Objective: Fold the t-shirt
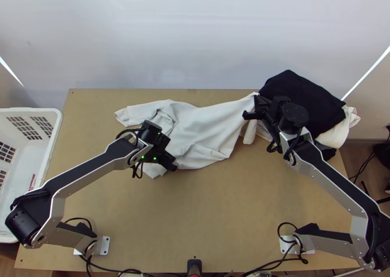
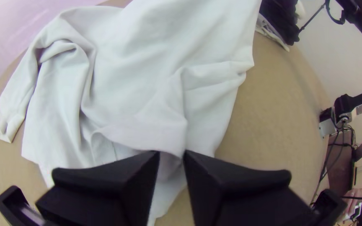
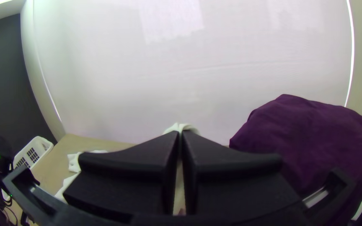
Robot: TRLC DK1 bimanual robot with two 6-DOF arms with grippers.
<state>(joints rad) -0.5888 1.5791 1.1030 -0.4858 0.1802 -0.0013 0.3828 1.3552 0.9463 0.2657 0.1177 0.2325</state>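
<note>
The white t-shirt (image 1: 204,128) lies bunched and creased across the far half of the table, its right end raised at the right gripper (image 1: 255,108). In the right wrist view, the right gripper (image 3: 180,138) is shut on a pinched bit of the t-shirt (image 3: 181,127). Over the shirt's near left part is the left gripper (image 1: 170,155). The left wrist view has the left gripper (image 2: 171,155) slightly open, with a fold of the t-shirt (image 2: 147,75) at its fingertips and a narrow gap between them.
A pile of dark cloth (image 1: 302,99) sits at the far right corner, with white cloth (image 1: 336,134) under it. A white plastic basket (image 1: 54,130) stands off the table's left edge. Bare wood (image 1: 209,208) shows on the near half, between the arms' bases.
</note>
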